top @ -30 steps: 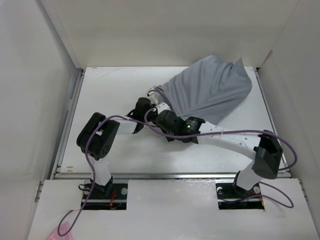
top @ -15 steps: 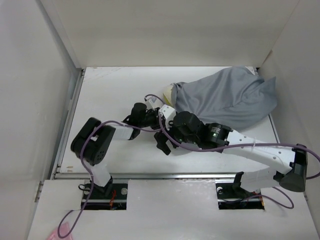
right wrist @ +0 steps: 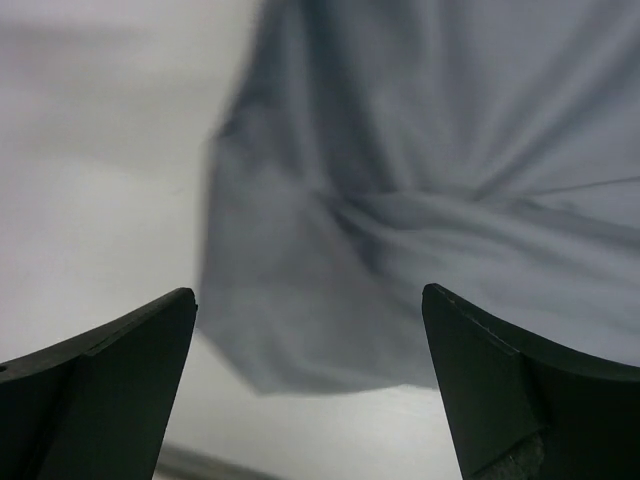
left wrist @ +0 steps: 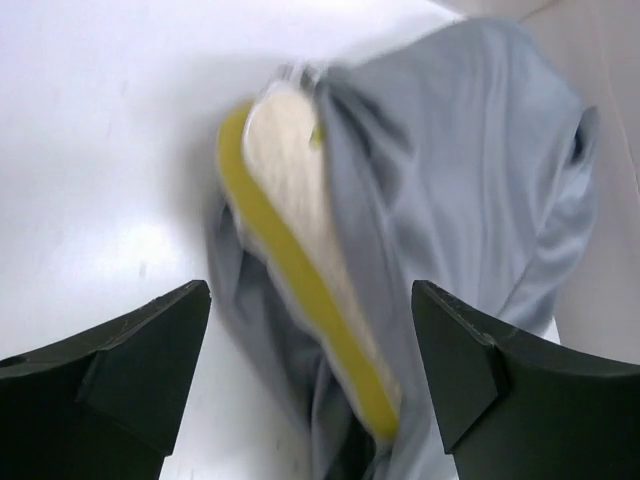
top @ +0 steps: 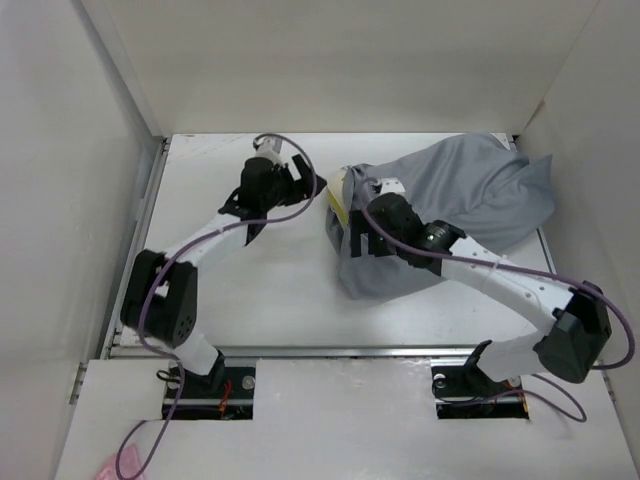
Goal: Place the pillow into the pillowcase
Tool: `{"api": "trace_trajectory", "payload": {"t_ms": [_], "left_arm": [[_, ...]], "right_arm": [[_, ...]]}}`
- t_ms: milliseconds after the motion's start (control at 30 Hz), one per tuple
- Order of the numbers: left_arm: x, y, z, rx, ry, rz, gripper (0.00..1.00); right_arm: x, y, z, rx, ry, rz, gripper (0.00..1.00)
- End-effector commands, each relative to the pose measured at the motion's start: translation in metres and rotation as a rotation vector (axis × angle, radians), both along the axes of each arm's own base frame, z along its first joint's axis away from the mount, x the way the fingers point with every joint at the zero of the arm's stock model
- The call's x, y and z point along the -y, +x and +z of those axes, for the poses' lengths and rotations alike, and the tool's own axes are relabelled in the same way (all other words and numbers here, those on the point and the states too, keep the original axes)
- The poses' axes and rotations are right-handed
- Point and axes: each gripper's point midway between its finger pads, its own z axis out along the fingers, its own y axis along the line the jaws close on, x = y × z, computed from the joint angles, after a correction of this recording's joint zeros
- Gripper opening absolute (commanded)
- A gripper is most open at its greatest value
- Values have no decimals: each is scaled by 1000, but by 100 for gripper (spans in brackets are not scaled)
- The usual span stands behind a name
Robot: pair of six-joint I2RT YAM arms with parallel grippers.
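Fingers (left wrist: 130,360) wide; pillowcase (left wrist: 470,180) mostly over pillow (left wrist: 285,165)

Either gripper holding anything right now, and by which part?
Nothing held. Left gripper and right gripper are both open; neither pillowcase nor pillow sits between their jaws.

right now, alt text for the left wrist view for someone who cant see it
A cream pillow with a yellow edge sticks partly out of a wrinkled grey pillowcase lying on a white table. The left gripper is open, its two dark fingers framing the bottom corners, holding nothing.
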Motion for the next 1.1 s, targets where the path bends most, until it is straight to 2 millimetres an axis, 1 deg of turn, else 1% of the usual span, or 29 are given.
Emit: {"api": "trace_trajectory", "payload": {"t_ms": [0,33,67,100,133,167,200,233,267,300,333,400,433,467,533,567,600,633,667,700,733,767,833,867,900,933,967,1033,1067], "left_arm": [[18,39,9,56,59,-61,80],[26,54,24,79,55,-74,80],[34,61,21,79,54,-103,78],[39,74,-10,21,74,-105,76],[59,94,-21,-8,70,-148,65],[60,95,-39,-40,81,-149,65],[68,96,-46,-54,81,-170,62],[72,100,-44,-47,72,-183,53],[76,98,-51,-63,66,-206,49],[89,92,-53,-55,65,-232,46],[94,89,-64,-64,74,-232,41],[104,82,-71,-64,84,-257,20],[116,74,-70,-49,69,-294,10],[116,66,-79,-66,64,-318,0],[129,39,-85,-98,30,-401,0],[123,18,-103,-153,9,-408,0],[120,-1,-105,-172,-20,-441,0],[115,-15,-85,-135,-54,-448,0],[110,-25,-78,-105,-82,-443,0],[95,-62,-108,-191,-67,-443,0],[86,-73,-111,-207,-60,-419,0],[79,-104,-114,-223,-32,-443,0],[76,-129,-118,-231,7,-448,0],[80,-142,-106,-199,14,-471,0],[85,-161,-111,-232,55,-503,0],[85,-163,-108,-238,74,-492,0],[81,-162,-107,-229,121,-471,9],[68,-165,-94,-240,153,-431,41],[58,-163,-93,-228,179,-381,65]], "right_arm": [[33,25,-25,-125,58,-197,100],[50,31,-35,-145,54,-258,100],[54,31,-39,-164,63,-278,100],[61,32,-45,-173,54,-294,100],[75,33,-67,-233,69,-333,100],[75,33,-67,-234,69,-333,100],[82,37,-74,-248,71,-353,100],[85,37,-80,-257,64,-364,100],[84,39,-86,-265,57,-365,100],[88,41,-90,-270,43,-368,100],[88,44,-91,-262,41,-373,100],[89,47,-94,-254,24,-370,100],[94,52,-93,-237,17,-385,100],[96,53,-96,-238,4,-394,100],[103,59,-95,-222,-26,-390,100],[112,66,-90,-205,-30,-411,100],[113,72,-89,-195,-32,-410,100],[112,76,-84,-171,-41,-386,100],[115,81,-83,-167,-53,-384,100],[111,91,-71,-124,-36,-370,100],[110,95,-69,-108,-58,-343,100],[105,100,-63,-88,-41,-318,100],[101,104,-56,-65,-50,-277,100],[100,106,-47,-41,-54,-246,100],[97,102,-44,-37,-68,-212,100],[99,100,-37,-19,-93,-213,100],[102,95,-22,24,-116,-206,100],[99,82,-5,83,-171,-189,100],[100,71,11,114,-169,-187,100]]}}
